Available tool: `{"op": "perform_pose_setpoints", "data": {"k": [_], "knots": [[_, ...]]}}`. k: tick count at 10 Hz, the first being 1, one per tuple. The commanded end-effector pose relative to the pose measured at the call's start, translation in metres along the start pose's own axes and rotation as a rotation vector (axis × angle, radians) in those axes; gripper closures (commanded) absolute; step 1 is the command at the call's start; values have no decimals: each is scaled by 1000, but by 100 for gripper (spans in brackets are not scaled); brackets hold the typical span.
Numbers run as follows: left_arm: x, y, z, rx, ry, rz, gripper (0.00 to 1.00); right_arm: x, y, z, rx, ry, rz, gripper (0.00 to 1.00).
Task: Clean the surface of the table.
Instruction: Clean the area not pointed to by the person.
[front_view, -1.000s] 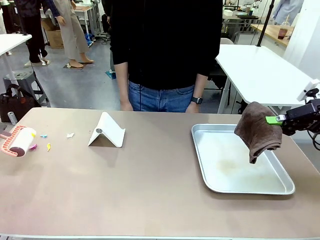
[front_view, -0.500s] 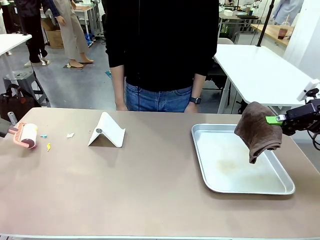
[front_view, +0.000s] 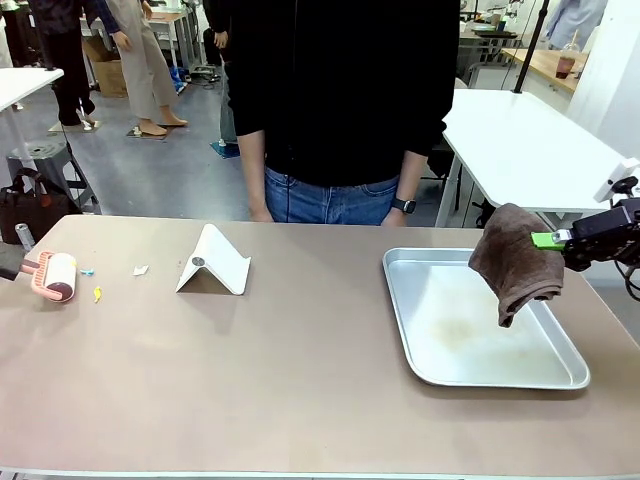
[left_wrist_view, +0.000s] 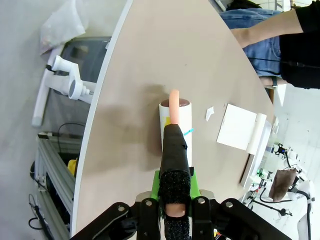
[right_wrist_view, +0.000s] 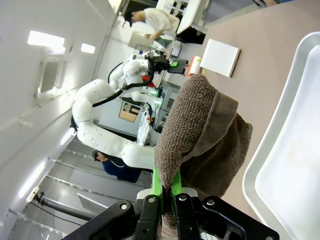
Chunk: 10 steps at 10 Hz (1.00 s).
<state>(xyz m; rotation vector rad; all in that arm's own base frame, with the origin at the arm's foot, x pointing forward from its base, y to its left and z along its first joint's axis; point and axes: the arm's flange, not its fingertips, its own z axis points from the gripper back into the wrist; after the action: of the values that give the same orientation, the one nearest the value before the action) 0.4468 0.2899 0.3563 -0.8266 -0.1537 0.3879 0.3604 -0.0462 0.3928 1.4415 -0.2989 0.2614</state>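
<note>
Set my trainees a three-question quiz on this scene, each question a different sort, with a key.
1. True or false: the brown cloth lies flat on the table.
2. The left gripper is shut on: A) a lint roller, B) a sponge, C) a brush.
3. Fill in: paper scraps lie on the table between the roller and the white ____.
Key: 1 false, it hangs from the right gripper; 2 A; 3 stand.
</note>
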Motion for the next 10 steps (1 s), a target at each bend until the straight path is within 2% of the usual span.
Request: {"op": "perform_pose_setpoints", "data": {"k": [1,7,10], "knots": [[0,-1,5,3,14,9,78,0,3,-1,3,-9,7,92],[-1,5,-27,51,83,-3,78,0,3,-1,3,-9,7,92],[2,0,-45,37,123,-18,78,0,3,-1,3,-9,7,92]]}}
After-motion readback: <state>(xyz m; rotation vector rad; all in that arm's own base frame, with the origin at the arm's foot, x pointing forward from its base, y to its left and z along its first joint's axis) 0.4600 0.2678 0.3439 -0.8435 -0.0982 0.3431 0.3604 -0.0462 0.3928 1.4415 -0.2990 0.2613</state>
